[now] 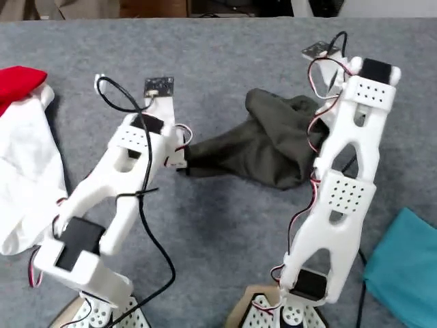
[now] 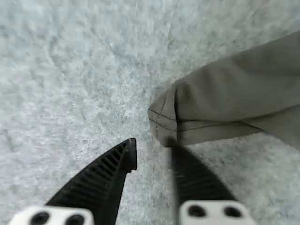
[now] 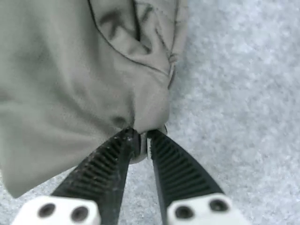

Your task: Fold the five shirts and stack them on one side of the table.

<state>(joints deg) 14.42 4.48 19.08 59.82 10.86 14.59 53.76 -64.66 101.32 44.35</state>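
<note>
Olive shirt [image 1: 273, 150] lay in a soft, crumpled heap on the far half of the table [image 1: 225, 232], whose grey covering looked felt-like and finely napped. We saw its matte woven cloth bunched into deep folds near the right arm, and one sleeve [image 2: 225, 108] drawn out flat and tapering toward the left arm, its cuff finished with a double line of stitching.

At the left gripper [image 2: 152, 144] we found the ribbed black plastic jaws spread apart, their tips resting low over the felt just at the cuff's edge, with no cloth between them. At the right gripper [image 3: 140, 136] the same toothed jaws were pressed together on a gathered pinch of the olive fabric, which puckered into radiating creases at the tips.

A white shirt [image 1: 27, 171] sprawled loosely by the table's left edge, a red shirt [image 1: 20, 78] touching its far end. A teal shirt [image 1: 406, 266], smooth and straight-edged, lay at the near right corner, well apart from the olive one.
</note>
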